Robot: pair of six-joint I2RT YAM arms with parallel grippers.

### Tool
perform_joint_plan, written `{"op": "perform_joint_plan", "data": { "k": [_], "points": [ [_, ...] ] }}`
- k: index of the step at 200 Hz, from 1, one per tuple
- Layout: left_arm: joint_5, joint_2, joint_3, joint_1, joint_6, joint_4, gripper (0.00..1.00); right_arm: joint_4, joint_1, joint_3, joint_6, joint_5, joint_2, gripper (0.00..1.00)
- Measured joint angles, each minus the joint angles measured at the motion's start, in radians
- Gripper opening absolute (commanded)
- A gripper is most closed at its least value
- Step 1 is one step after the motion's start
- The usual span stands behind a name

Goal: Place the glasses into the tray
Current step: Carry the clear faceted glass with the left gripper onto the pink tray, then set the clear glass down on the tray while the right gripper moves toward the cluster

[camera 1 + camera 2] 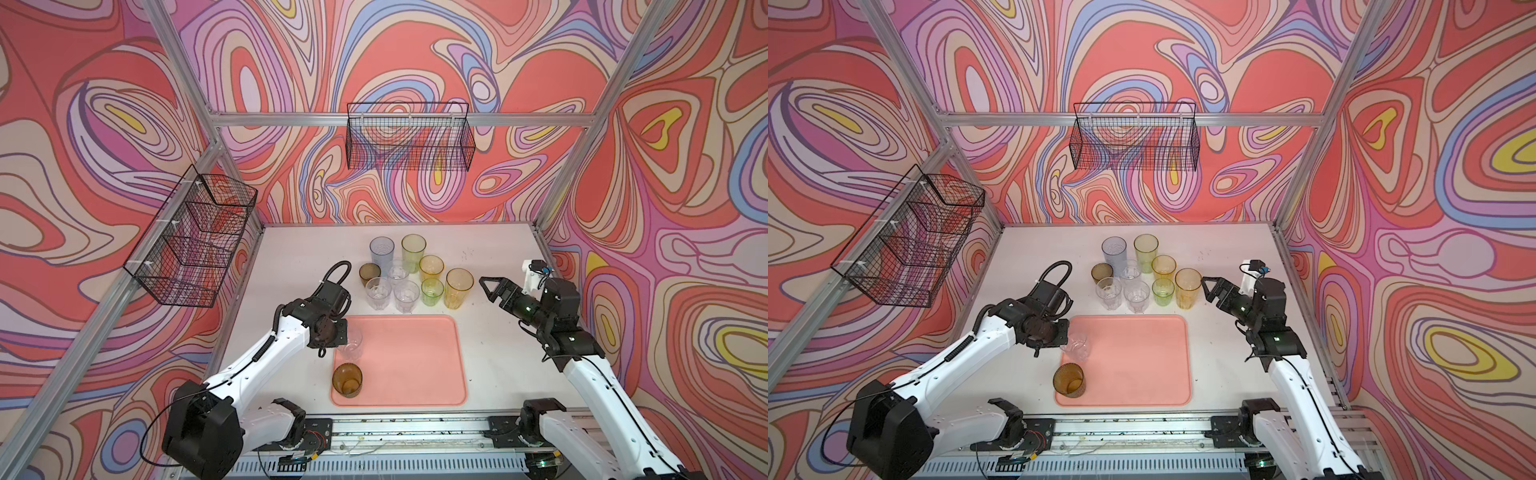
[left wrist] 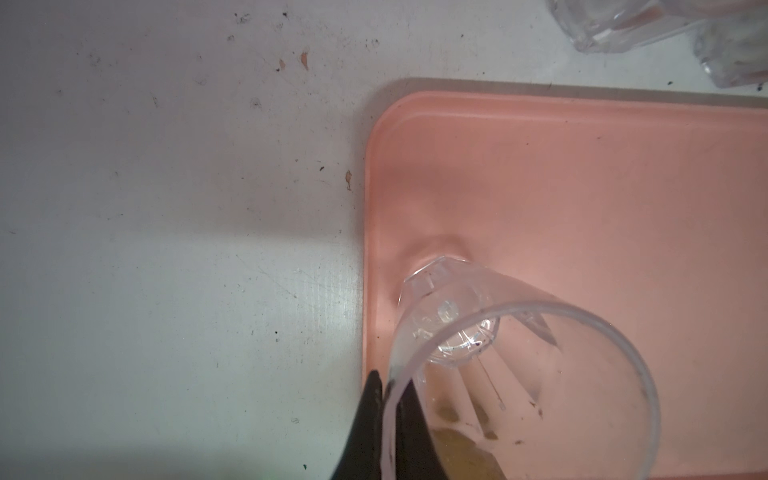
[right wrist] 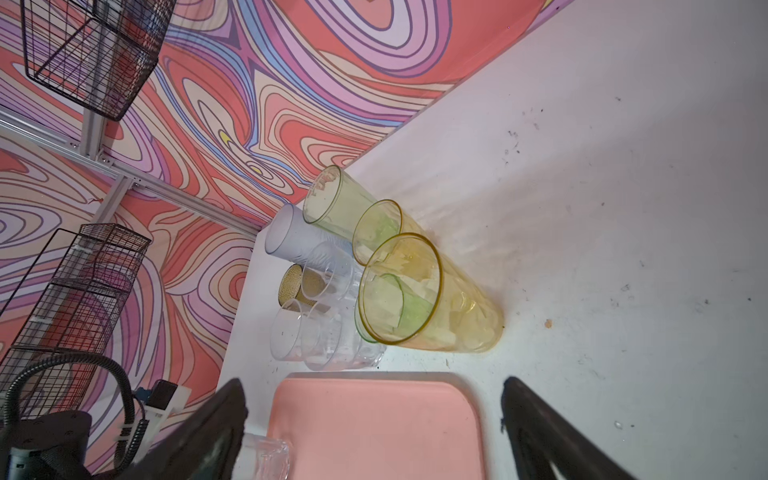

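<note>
White tabletop inside an aluminium frame, with swirl-patterned walls in red, pink, lilac and blue. 2 black wire baskets hang clear of the table, the back basket on the rear rail and the side basket on the left rail.

The salmon-pink tray lies at the near middle of the table. A short brown glass stands upright in its near-left corner.

The left gripper is pinched on the rim of a clear faceted glass, 1 finger inside and 1 outside. The glass is at the tray's far-left corner, and whether its base touches the tray floor cannot be told.

9 more glasses stand upright in a tight cluster on the table just beyond the tray's far edge:
- Back row: a pale blue tall glass and a yellow-green tall glass.
- Front row: 2 clear glasses, a short green glass and a tall yellow glass.

The right gripper hovers just beside the tall yellow glass, jaws spread wide and holding nothing. That glass screens the green one from it.
</note>
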Motion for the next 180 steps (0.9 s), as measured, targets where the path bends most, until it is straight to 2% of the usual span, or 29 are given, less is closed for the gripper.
{"op": "perform_joint_plan", "data": {
  "k": [60, 89, 102, 110, 123, 180],
  "points": [
    [0.007, 0.016, -0.01, 0.0, 0.008, 0.008, 0.0, 0.0, 0.0, 0.0, 0.015, -0.003, 0.013, 0.98],
    [0.014, 0.018, -0.01, 0.0, 0.009, 0.014, 0.12, -0.006, 0.0, 0.0, 0.015, -0.001, 0.013, 0.98],
    [0.019, 0.018, -0.01, 0.0, 0.009, 0.015, 0.14, -0.019, 0.0, 0.0, 0.015, 0.006, 0.014, 0.98],
    [0.022, 0.018, -0.01, 0.0, 0.01, 0.015, 0.18, -0.029, 0.0, 0.0, 0.014, 0.013, 0.016, 0.98],
    [0.022, 0.018, -0.01, 0.0, 0.012, 0.014, 0.32, -0.044, 0.0, 0.0, 0.014, 0.022, 0.023, 0.98],
    [-0.001, 0.012, 0.003, 0.0, 0.012, 0.008, 0.61, -0.108, 0.0, 0.009, 0.006, 0.044, 0.036, 0.98]
  ]
}}
